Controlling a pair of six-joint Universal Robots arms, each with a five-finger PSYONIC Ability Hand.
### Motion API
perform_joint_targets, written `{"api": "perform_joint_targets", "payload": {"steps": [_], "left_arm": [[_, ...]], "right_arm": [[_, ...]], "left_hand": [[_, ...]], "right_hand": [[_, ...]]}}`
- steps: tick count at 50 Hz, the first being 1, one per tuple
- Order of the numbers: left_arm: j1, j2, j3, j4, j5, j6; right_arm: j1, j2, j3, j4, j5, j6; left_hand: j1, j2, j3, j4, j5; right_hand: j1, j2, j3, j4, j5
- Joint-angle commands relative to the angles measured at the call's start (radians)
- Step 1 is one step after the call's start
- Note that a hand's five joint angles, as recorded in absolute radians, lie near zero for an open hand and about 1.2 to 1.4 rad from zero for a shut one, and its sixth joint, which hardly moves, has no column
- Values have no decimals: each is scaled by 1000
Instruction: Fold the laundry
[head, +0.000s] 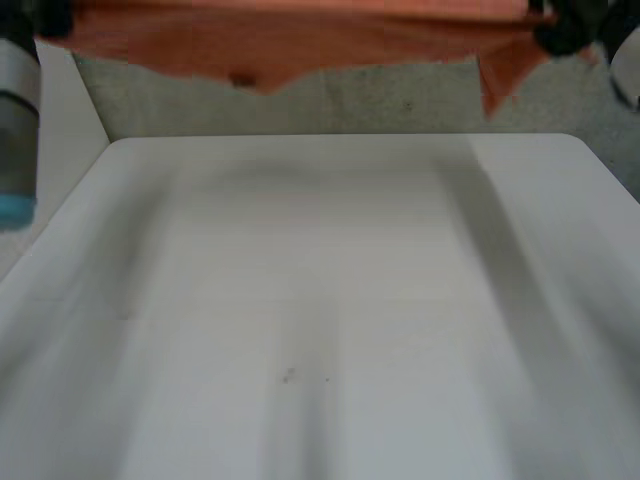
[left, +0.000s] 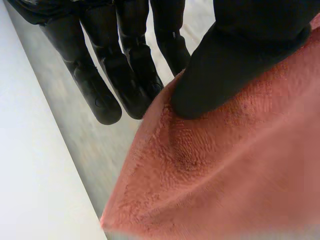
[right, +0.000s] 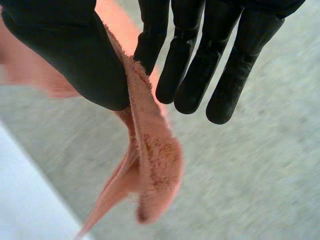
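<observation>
Aloft, the right hand (right: 65, 50) pinches the orange towel (right: 150, 165) near its right corner between thumb and one finger, the other fingers (right: 225, 75) straight. The left hand (left: 240, 55) presses the left end between thumb and straight fingers. The towel hangs stretched beyond the table's (head: 320, 300) far edge.

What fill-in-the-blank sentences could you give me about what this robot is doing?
1. The orange towel is held up off the table, which is ____ in colour.
2. The right hand pinches the towel between a finger and its ____.
3. The left hand presses its thumb down onto the ____.

Missing words: white; thumb; towel.
</observation>
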Motion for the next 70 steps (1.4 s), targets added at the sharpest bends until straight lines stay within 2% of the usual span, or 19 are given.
{"api": "perform_joint_targets", "payload": {"steps": [1, 7, 12, 22, 23, 27, 28, 38, 47, 48, 49, 56, 63, 65, 66, 68, 70], "left_arm": [[-3, -26, -263, -33, 7, 1], [-17, -90, -404, -33, 7, 3], [-60, -142, -489, -39, 7, 6], [-60, -90, -526, -94, 3, 3], [-60, -78, -531, -100, 5, 1], [-60, -69, -540, -105, 7, 0], [-60, -67, -542, -105, 5, 0], [-60, -67, -543, -105, 3, -2], [-60, -67, -545, -106, 3, -2], [-60, -67, -545, -106, 3, -2], [-60, -67, -545, -106, 3, -2], [-58, -66, -545, -106, 3, -2], [-55, -15, -542, -155, 3, 1], [-52, 11, -539, -178, 3, 1], [-52, 45, -536, -201, 3, 0], [-50, 89, -534, -226, 3, 1], [-49, 137, -529, -249, 3, 1]], "right_arm": [[3, 26, 239, 10, -49, -31], [5, 181, 366, 15, -53, -51], [6, 269, 415, 15, -45, -53], [-6, 235, 498, 15, -59, -51], [-6, 209, 517, 15, -62, -50], [-7, 165, 548, 10, -68, -50], [-11, 155, 560, 6, -73, -51], [-37, 158, 598, -34, -123, -51], [-37, 194, 592, -91, -126, -33], [-35, 203, 584, -92, -125, -33], [-35, 214, 578, -96, -125, -33], [-35, 231, 541, -93, -105, -36], [-50, 172, 554, -86, -103, -31], [-69, 62, 563, -59, -103, -28], [-69, 62, 563, -59, -103, -28], [-92, -56, 560, 19, -108, -33], [-104, -106, 548, 59, -111, -39]], "left_hand": [[223, 178, 179, 179, 194], [223, 178, 179, 179, 194], [223, 178, 179, 179, 194], [223, 178, 179, 179, 194], [223, 178, 179, 179, 194], [223, 178, 179, 179, 194], [223, 178, 179, 179, 194], [223, 178, 179, 179, 194], [223, 178, 179, 179, 194], [223, 178, 179, 179, 194], [223, 178, 179, 179, 194], [223, 178, 179, 179, 194], [223, 178, 179, 179, 194], [223, 178, 179, 179, 194], [223, 178, 179, 179, 194], [223, 178, 179, 179, 194], [223, 178, 179, 179, 194]], "right_hand": [[435, 214, 212, 203, 249], [435, 214, 212, 203, 249], [435, 214, 212, 203, 249], [435, 214, 212, 203, 249], [323, 102, 99, 91, 136], [269, 48, 45, 37, 82], [188, -34, -36, -44, 1], [119, -102, -104, -113, -68], [166, -55, -58, -66, -21], [224, 3, 1, -8, 38], [382, 161, 158, 150, 195], [435, 214, 212, 203, 249], [435, 214, 212, 203, 249], [435, 214, 212, 203, 249], [435, 214, 212, 203, 249], [435, 214, 212, 203, 249], [435, 214, 212, 203, 249]]}}
